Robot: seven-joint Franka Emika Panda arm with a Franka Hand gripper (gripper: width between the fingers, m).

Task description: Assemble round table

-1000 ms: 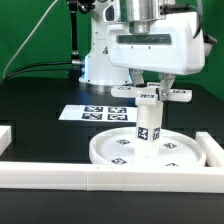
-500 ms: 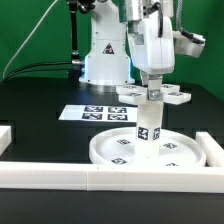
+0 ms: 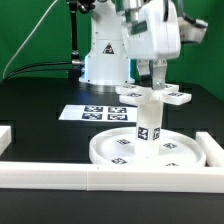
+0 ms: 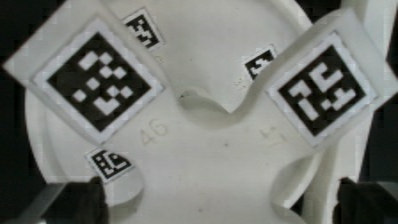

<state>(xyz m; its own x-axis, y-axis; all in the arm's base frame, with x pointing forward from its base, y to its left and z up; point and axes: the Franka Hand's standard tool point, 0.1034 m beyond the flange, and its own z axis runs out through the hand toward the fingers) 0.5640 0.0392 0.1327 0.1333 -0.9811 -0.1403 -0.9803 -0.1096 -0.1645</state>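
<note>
From my remote desk, nearest the exterior view's lens: a long white straight border rail (image 3: 100, 178) along the black table's (image 3: 35, 120) front edge. Behind it lies the large round rimmed white plastic disc (image 3: 115, 152), square black-and-white tags on its face. 1 short thick white tagged cylinder leg (image 3: 148, 125) stands upright at its centre. The small flat white cross-shaped foot (image 3: 178, 97) appears to lie across the leg's top, just under the Panda's two-finger gripper (image 3: 157, 82). In the wrist view, 2 dark fingertips (image 4: 80, 195) stand wide apart, clamping nothing, with white tagged plastic between them. Farther back lies the marker board (image 3: 95, 113). I can read only a faint 46 on the white plastic, besides tag patterns and a second faint, unclear marking.
</note>
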